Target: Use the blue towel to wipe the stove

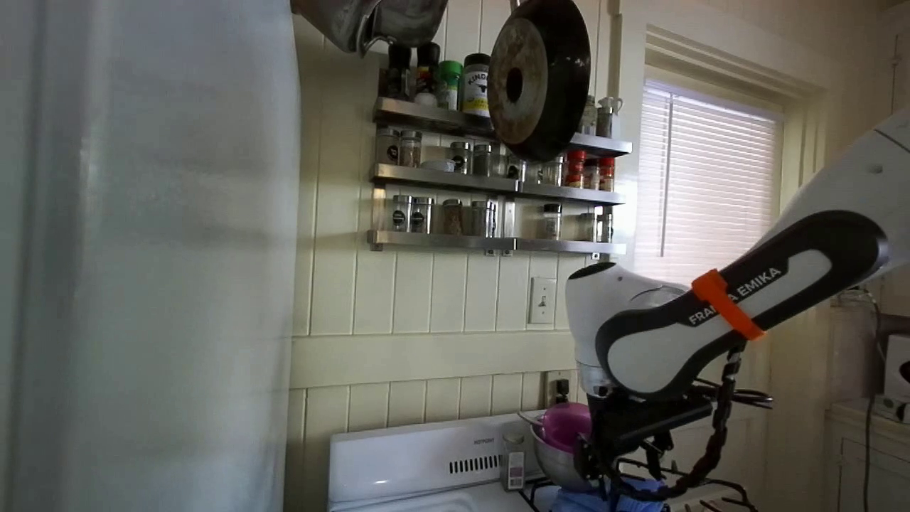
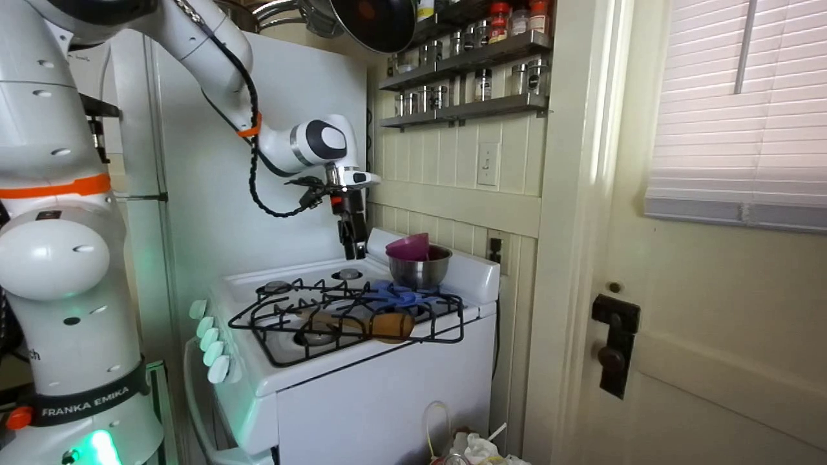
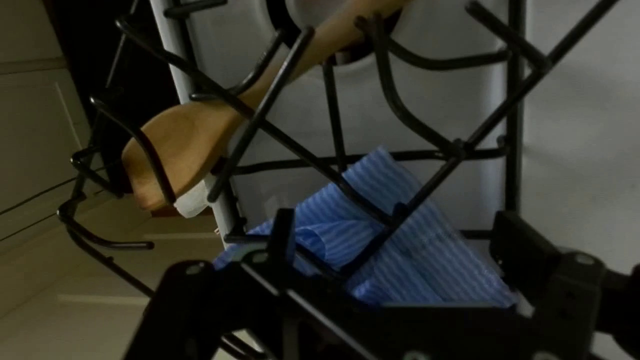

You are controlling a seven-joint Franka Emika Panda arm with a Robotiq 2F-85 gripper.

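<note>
One boxy white stove, one blue-striped cloth towel and one tan wooden spoon laid on it, one black claw held above it — jaws parted.

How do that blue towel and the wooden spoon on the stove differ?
The blue towel is striped; the wooden spoon is plain brown. The blue towel lies in loose folds, while the wooden spoon has one smooth, long-handled shape. In the wrist view, dark grate wires cross over both.
</note>
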